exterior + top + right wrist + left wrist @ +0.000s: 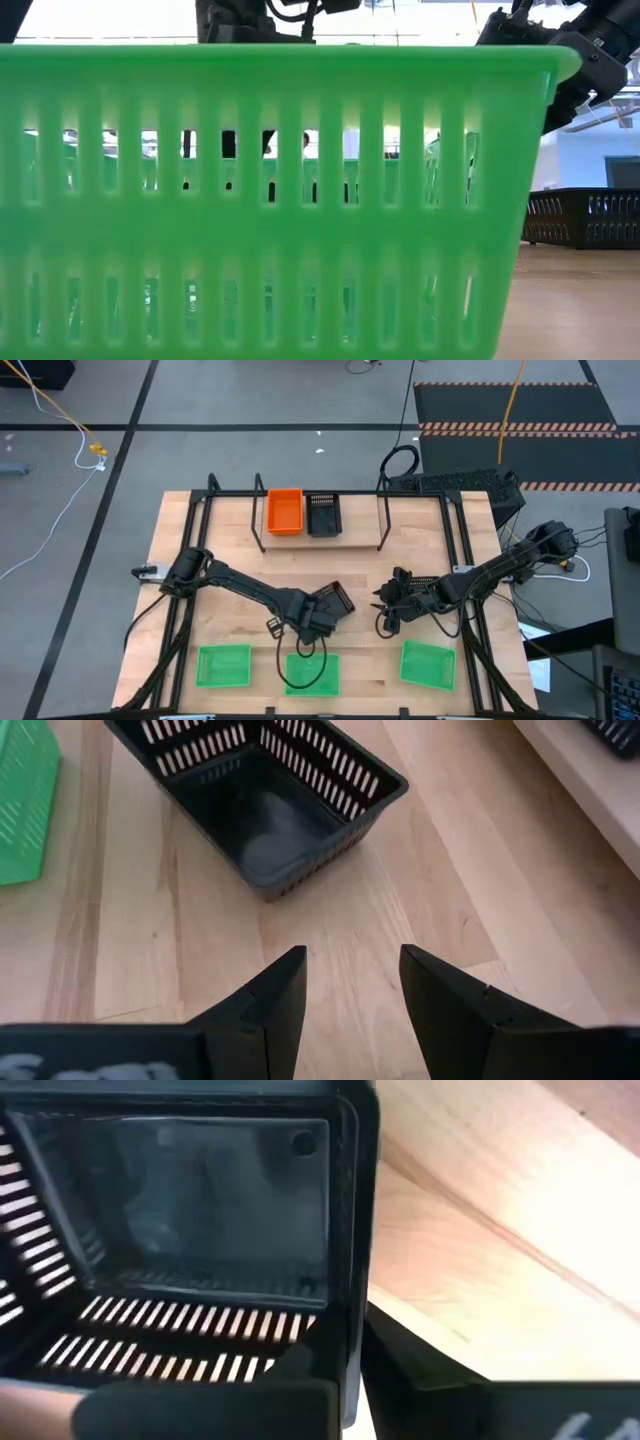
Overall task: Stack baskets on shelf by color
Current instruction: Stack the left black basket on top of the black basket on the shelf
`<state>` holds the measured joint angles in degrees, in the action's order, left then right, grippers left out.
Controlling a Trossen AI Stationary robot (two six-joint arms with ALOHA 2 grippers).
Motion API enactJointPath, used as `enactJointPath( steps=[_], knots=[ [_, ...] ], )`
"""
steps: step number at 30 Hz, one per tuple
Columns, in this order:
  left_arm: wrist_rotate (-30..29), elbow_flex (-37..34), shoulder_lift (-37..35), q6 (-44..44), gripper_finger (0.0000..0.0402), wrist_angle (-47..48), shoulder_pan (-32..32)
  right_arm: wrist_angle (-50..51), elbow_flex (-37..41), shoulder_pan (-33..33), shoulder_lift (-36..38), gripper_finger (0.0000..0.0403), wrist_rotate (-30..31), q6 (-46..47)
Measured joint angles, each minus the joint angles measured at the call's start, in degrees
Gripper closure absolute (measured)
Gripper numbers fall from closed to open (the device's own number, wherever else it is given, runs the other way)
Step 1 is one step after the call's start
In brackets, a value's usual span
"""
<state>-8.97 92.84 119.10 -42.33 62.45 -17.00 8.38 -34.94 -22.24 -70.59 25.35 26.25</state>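
I find nothing I can read in any of my views. The one trace of lettering is a pale, cropped mark on the body of the right gripper, seen in the right wrist view, and I cannot make out what it says. A similar pale streak shows on the dark part at the corner of the left wrist view, equally unreadable. The baskets, the shelf and the tabletop carry no label, brand or number that I can see.
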Motion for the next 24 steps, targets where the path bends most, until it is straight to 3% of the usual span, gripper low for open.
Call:
enactJointPath(
  steps=[7, 12, 17, 24],
  knots=[
    [0.0, 0.0, -3.6, 0.9, 0.0386, 0.4, -1.0, 0.0, 0.0, 0.0, 0.0, 0.0248, 0.1, -0.2],
    [-0.3, 2.1, -9.5, 12.3, 0.0381, 0.0, -0.8, -0.3, 0.0, 0.0, 0.0, 0.0248, 0.1, -0.1],
    [-7.6, 3.0, -16.8, 23.6, 0.0366, -6.6, 1.8, -0.9, 0.4, 0.0, 0.0, 0.0248, 0.1, -0.1],
    [-13.8, 3.1, -21.6, 27.9, 0.0390, -15.3, 11.8, -2.6, 1.7, 0.0, 0.0, 0.0248, 0.1, -0.2]
  ],
)
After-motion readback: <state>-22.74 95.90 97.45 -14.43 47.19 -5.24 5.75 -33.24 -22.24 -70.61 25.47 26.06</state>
